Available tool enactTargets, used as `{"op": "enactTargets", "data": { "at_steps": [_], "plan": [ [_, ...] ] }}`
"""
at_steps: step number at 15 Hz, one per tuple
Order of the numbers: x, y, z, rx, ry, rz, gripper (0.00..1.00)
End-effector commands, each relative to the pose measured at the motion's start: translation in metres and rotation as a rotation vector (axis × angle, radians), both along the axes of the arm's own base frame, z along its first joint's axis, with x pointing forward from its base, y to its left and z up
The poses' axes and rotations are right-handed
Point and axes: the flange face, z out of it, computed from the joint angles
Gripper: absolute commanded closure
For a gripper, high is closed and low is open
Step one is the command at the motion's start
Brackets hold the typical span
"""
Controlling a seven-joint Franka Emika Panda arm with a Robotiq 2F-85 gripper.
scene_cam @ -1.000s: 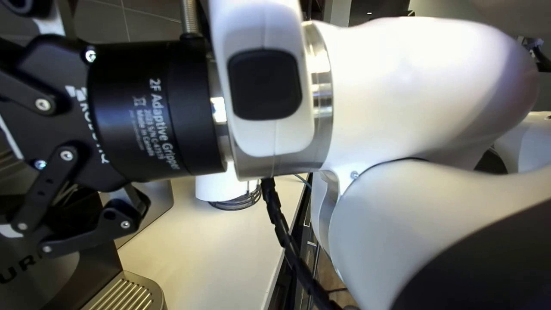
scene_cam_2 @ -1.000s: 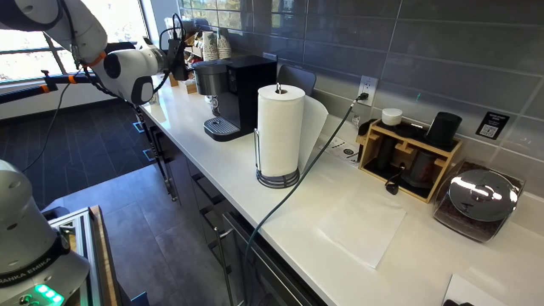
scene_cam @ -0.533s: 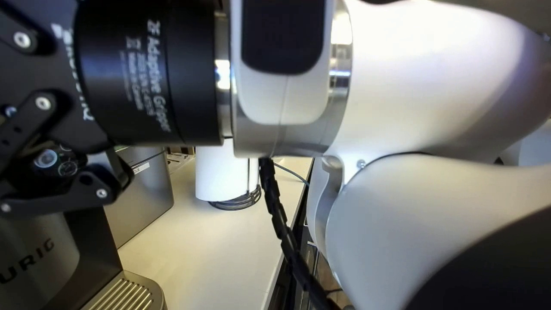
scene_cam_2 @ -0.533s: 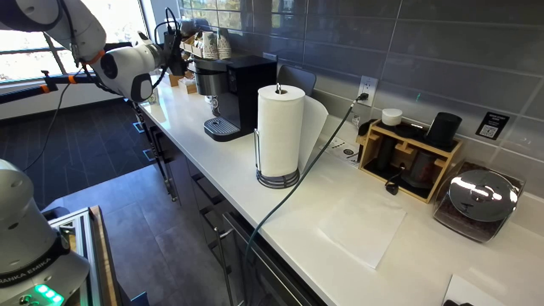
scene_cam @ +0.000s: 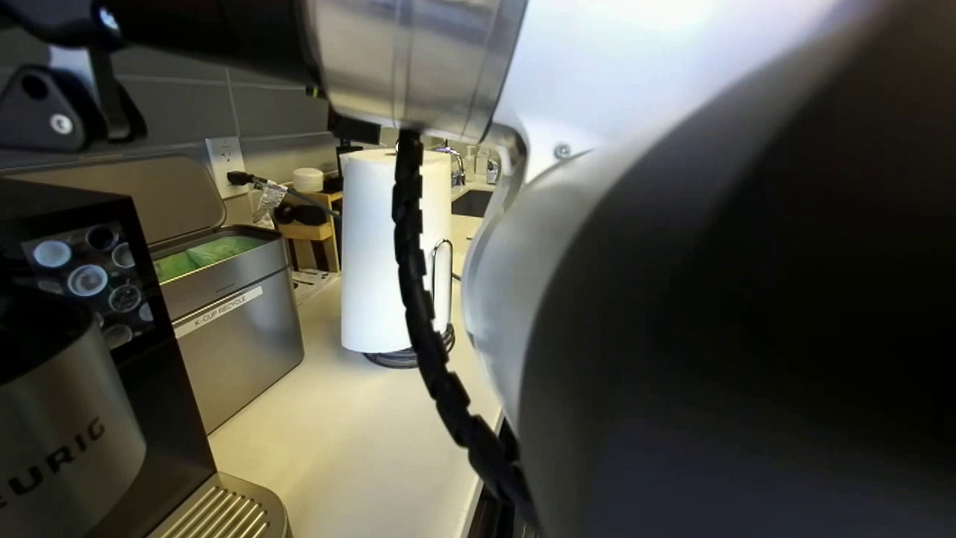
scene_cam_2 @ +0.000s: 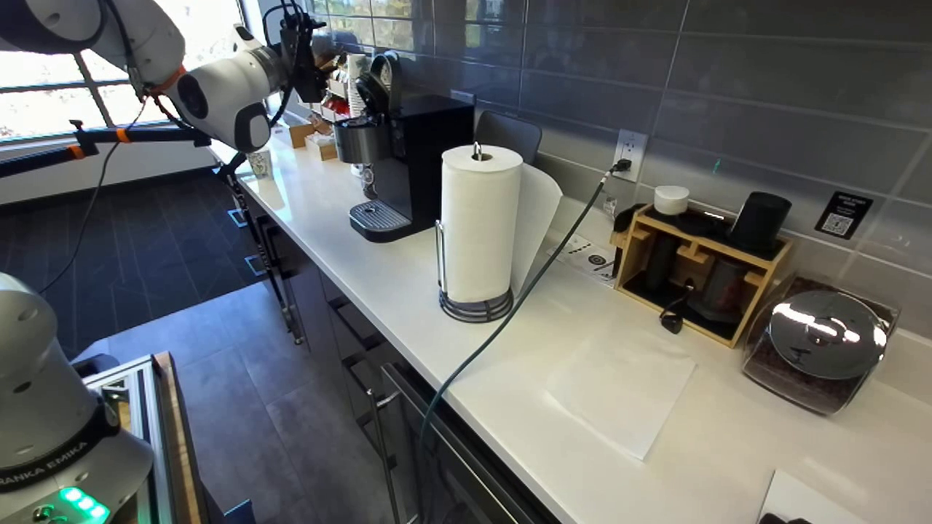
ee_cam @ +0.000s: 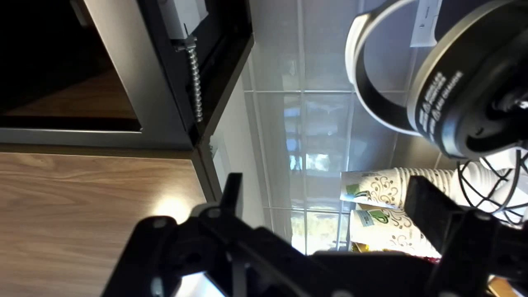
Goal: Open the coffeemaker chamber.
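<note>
In the wrist view, the gripper (ee_cam: 328, 192) is holding its fingers (ee_cam: 431, 210) wide apart, and the chamber lid (ee_cam: 466, 86) is standing tipped up beyond them. In an exterior view, the coffeemaker (scene_cam_2: 433, 156) is sitting on the counter (scene_cam_2: 386, 276), past the towel roll (scene_cam_2: 480, 225), the gripper hovering near its top. In an exterior view, a grey box (scene_cam: 246, 351) is standing just beside the coffeemaker.

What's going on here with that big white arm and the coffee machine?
A robot arm is at work on the coffeemaker; its job is to open the machine's chamber. Right now the lid stands raised, so the chamber appears to be open already. The arm's jaws are spread apart near the lid, not touching it and holding nothing.
</note>
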Motion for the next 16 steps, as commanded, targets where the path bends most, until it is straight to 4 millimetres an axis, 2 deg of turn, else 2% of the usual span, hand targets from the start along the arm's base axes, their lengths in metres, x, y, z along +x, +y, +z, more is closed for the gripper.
{"op": "enactTargets", "data": {
  "at_steps": [1,3,5,10,14,16],
  "plan": [
    [0.016,0.006,0.01,-0.008,-0.032,-0.026,0.0],
    [0.021,-0.002,0.015,-0.017,-0.039,-0.047,0.0],
    [0.022,-0.021,0.018,-0.037,-0.022,-0.076,0.0],
    [0.022,-0.091,0.025,-0.058,0.134,-0.131,0.0],
    [0.005,-0.136,0.037,-0.062,0.33,-0.094,0.0],
    [-0.01,-0.145,0.052,-0.042,0.414,-0.056,0.0]
  ]
}}
